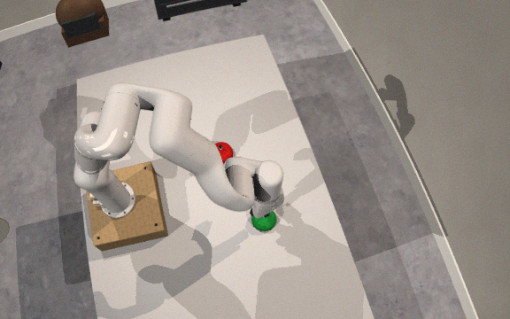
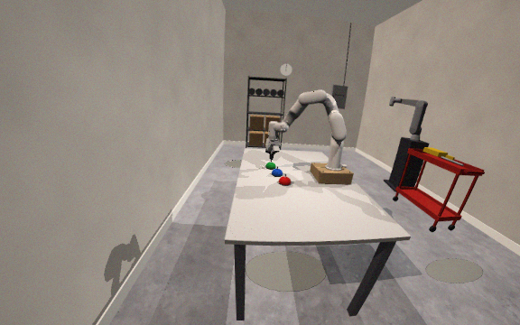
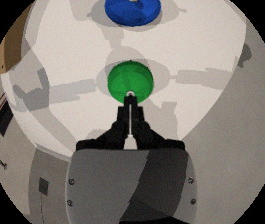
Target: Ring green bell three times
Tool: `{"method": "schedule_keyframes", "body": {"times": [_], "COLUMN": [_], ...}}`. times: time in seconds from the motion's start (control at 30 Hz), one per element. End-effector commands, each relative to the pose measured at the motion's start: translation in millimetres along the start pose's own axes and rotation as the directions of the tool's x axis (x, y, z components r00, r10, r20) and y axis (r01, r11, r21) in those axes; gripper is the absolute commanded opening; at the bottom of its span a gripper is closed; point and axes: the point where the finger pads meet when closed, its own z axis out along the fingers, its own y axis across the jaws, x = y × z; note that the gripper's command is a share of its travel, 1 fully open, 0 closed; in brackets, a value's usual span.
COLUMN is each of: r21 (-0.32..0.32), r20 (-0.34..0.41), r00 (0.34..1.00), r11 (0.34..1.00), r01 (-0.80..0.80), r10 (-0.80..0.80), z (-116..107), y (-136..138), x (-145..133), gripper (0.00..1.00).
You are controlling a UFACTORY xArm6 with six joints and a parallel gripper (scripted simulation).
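The green bell (image 1: 265, 223) (image 2: 270, 166) (image 3: 127, 75) stands on the white table, a low dome with a small button on top. My gripper (image 2: 272, 160) (image 3: 130, 104) is shut and empty, pointing down with its fingertips right at the button. In the wrist view a small pale bit of the button shows at the tips. Whether they touch it, and how far down it is, I cannot tell. The blue bell (image 2: 277, 172) (image 3: 133, 14) stands beside the green one; the arm hides it in the top view. The red bell (image 1: 226, 151) (image 2: 284, 181) stands beyond the blue one.
The arm's wooden base block (image 1: 150, 204) (image 2: 332, 175) stands on the table (image 1: 237, 66) (image 2: 305, 221), off to one side of the row of bells. The arm passes above the table and partly covers the red bell in the top view. A red cart (image 2: 445, 162) stands away from the table.
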Motion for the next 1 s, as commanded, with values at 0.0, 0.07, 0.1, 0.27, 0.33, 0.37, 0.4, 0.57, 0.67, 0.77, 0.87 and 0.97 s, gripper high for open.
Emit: {"method": "schedule_keyframes", "body": {"times": [0.0, 0.07, 0.1, 0.27, 0.33, 0.37, 0.4, 0.57, 0.67, 0.77, 0.87, 0.97], "r21": [-0.003, -0.003, -0.003, -0.003, -0.003, -0.003, -0.003, -0.003, -0.003, -0.003, -0.004, -0.004], "r20": [0.002, 0.002, 0.002, 0.002, 0.002, 0.002, 0.002, 0.002, 0.002, 0.002, 0.002, 0.002], "r00": [1.0, 1.0, 1.0, 1.0, 1.0, 1.0, 1.0, 1.0, 1.0, 1.0, 1.0, 1.0], "r11": [1.0, 1.0, 1.0, 1.0, 1.0, 1.0, 1.0, 1.0, 1.0, 1.0, 1.0, 1.0], "r01": [0.0, 0.0, 0.0, 0.0, 0.0, 0.0, 0.0, 0.0, 0.0, 0.0, 0.0, 0.0], "r10": [0.0, 0.0, 0.0, 0.0, 0.0, 0.0, 0.0, 0.0, 0.0, 0.0, 0.0, 0.0], "z": [0.4, 2.6, 3.9, 8.1, 8.2, 8.2, 8.2, 8.2, 8.2, 9.0, 11.7, 11.8], "y": [1.3, 1.3, 1.3, 1.3, 1.3, 1.3, 1.3, 1.3, 1.3, 1.3, 1.3, 1.3], "x": [-0.9, -0.9, -0.9, -0.9, -0.9, -0.9, -0.9, -0.9, -0.9, -0.9, -0.9, -0.9], "gripper": [0.0, 0.0, 0.0, 0.0, 0.0, 0.0, 0.0, 0.0, 0.0, 0.0, 0.0, 0.0]}}
